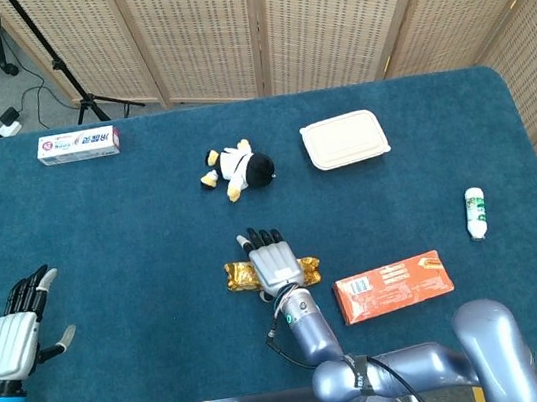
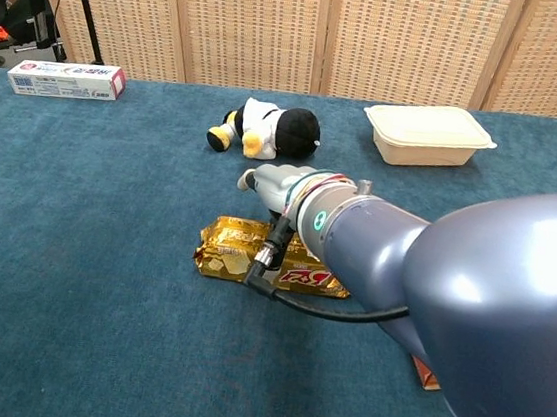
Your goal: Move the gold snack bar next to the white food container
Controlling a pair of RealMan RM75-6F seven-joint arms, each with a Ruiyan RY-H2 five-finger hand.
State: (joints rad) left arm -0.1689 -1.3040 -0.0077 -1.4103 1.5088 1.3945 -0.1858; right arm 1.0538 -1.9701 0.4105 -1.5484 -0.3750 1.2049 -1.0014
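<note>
Glossy crinkled foil on the gold snack bar (image 2: 239, 249), matt white food container (image 1: 343, 139), napped blue table cloth (image 1: 100, 226)

Gold snack bar (image 2: 237, 249) lies flat, well apart from white food container (image 1: 344, 139).

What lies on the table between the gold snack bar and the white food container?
In the head view, only bare blue cloth lies between the gold snack bar and the white food container; the penguin toy sits left of that stretch.

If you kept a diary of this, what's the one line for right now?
phase: reach | right hand over gold snack bar, grasp unclear | left hand open, idle | white food container far
</note>
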